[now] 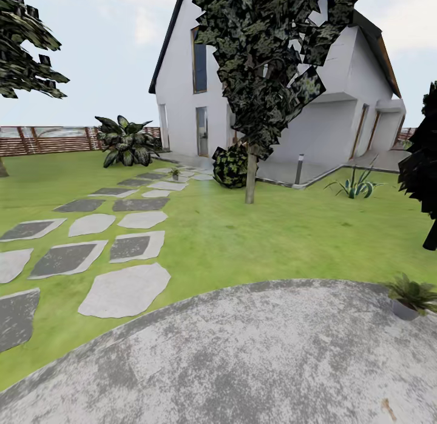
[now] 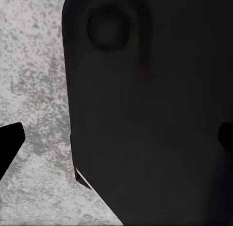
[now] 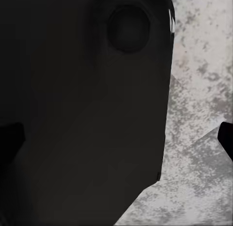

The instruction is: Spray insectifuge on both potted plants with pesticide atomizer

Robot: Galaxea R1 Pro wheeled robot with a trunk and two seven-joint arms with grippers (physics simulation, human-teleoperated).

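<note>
Hands (image 2: 116, 143) low (over paving (image 2: 34, 65)).

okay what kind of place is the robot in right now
A house's garden, it seems: green lawn crossed by grey stepping stones, a round paved patch, a white house and a brown slatted fence.

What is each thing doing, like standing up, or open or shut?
near potted plant: upright in its grey pot, at the paved patch's edge.
far potted plant: upright, among the far stepping stones.
left gripper: open, holding nothing.
right gripper: open, holding nothing.
</note>
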